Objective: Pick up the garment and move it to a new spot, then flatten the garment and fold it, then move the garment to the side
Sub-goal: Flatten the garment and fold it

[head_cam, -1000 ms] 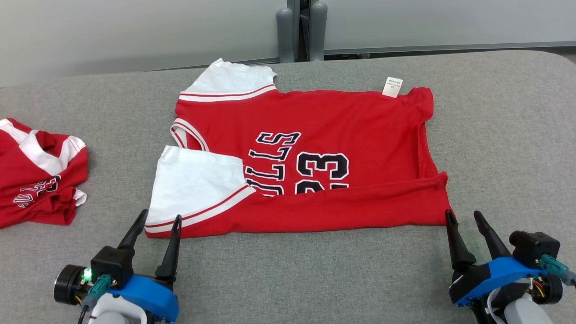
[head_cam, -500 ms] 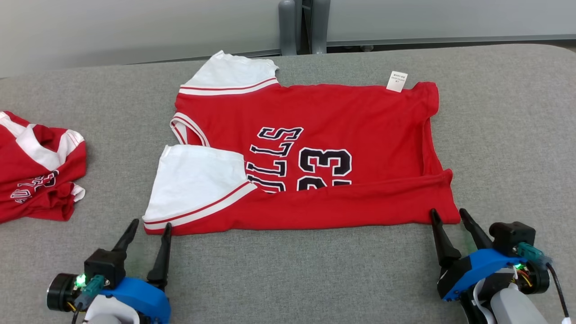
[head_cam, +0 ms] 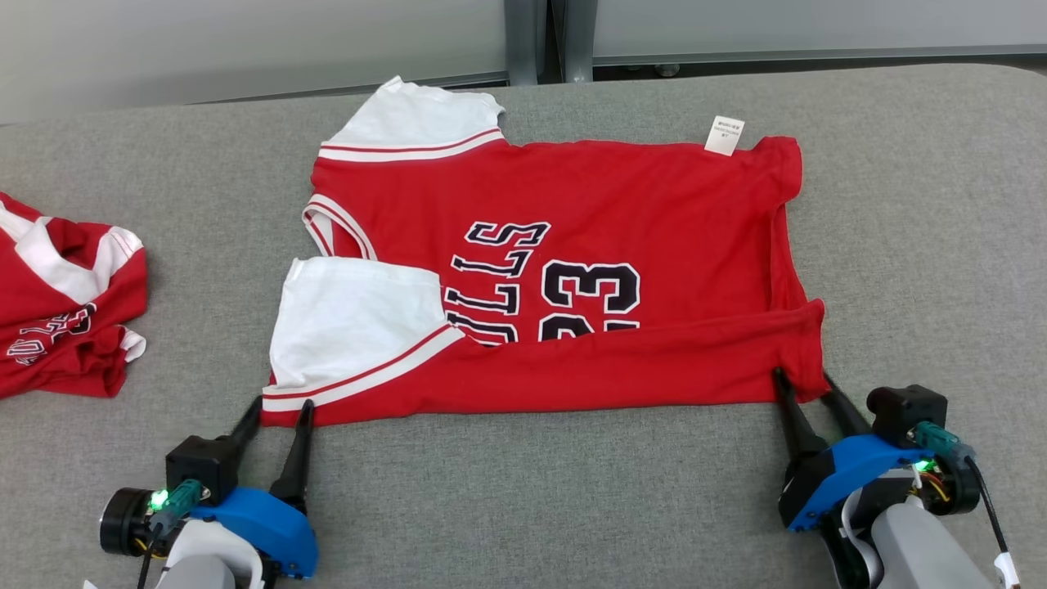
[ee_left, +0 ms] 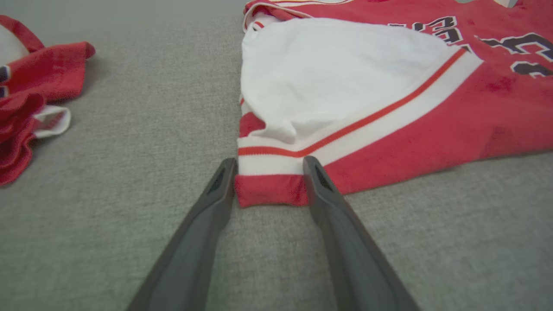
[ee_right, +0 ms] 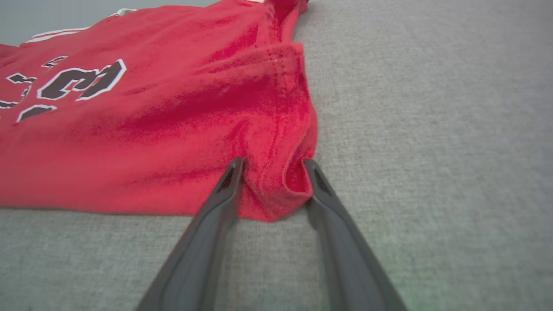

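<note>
1. Left gripper [head_cam: 280,402]: seen at the lower left of the head view. Its jaws are spread wide, and the near left corner of the garment [head_cam: 654,204] is set between the two fingers. In the left wrist view the red hem corner is touched by a finger on each side.
2. Right gripper [head_cam: 802,376]: seen at the lower right of the head view. Its jaws are likewise spread, with the near right corner of the garment bunched between the fingers. No lift of the cloth is seen.
3. Grey padded surface [head_cam: 532,491]: spread across most of the head view, with everything else laid on it.
4. Garment: a red jersey with dark lettering and numerals, laid flat at the centre of the head view. Its near edge is folded over the lower part of the print.
5. Second red garment [head_cam: 65,311]: crumpled at the left edge of the head view, well apart from the jersey.
6. White sleeve [head_cam: 352,319]: folded onto the jersey at lower centre-left.
7. White label [head_cam: 725,135]: at the jersey's upper right edge.
</note>
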You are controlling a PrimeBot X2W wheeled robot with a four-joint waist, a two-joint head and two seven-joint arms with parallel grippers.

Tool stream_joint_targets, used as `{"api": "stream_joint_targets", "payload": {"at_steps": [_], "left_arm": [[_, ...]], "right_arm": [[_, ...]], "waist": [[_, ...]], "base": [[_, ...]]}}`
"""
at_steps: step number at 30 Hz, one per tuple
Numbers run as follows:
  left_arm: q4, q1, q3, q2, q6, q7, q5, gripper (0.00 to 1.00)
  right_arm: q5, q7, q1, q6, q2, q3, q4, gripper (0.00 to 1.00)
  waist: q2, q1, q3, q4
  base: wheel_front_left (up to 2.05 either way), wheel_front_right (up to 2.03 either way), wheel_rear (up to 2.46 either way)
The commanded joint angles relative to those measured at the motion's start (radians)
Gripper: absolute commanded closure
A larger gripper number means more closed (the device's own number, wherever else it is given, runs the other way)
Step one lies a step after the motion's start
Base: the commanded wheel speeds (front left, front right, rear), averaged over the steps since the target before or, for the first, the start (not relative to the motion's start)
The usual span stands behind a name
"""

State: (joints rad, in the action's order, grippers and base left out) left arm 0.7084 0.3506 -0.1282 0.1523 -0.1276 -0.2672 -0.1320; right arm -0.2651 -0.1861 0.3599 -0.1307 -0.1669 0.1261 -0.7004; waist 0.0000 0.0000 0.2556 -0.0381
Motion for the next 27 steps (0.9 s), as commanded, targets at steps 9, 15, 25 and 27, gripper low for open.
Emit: {"api": "stream_joint_targets", "payload": {"at_steps": [9, 15, 25, 27], "left_arm": [[-0.039, -0.046, -0.003, 0.003, -0.001, 0.004, -0.030, 1.00], [-0.126, -0.146, 0.019, -0.012, -0.001, 0.003, -0.034, 1.00], [-0.263, -0.370, 0.071, -0.039, 0.005, 0.003, -0.035, 1.00], [-0.286, -0.406, 0.078, -0.041, 0.006, 0.003, -0.032, 1.00]], "right_arm": [[-0.036, -0.038, -0.036, 0.000, 0.010, 0.016, -0.028, 1.00], [-0.066, -0.054, -0.123, 0.000, 0.009, 0.017, 0.012, 1.00], [-0.098, 0.003, -0.316, 0.000, -0.015, -0.011, 0.172, 1.00], [-0.100, 0.027, -0.355, 0.000, -0.018, -0.024, 0.214, 1.00]], "waist": [[0.0000, 0.0000, -0.055, 0.016], [0.0000, 0.0000, -0.116, 0.035], [0.0000, 0.0000, -0.197, 0.044], [0.0000, 0.0000, -0.205, 0.044]], "base": [[0.00, 0.00, 0.00], [0.00, 0.00, 0.00], [0.00, 0.00, 0.00], [0.00, 0.00, 0.00]]}}
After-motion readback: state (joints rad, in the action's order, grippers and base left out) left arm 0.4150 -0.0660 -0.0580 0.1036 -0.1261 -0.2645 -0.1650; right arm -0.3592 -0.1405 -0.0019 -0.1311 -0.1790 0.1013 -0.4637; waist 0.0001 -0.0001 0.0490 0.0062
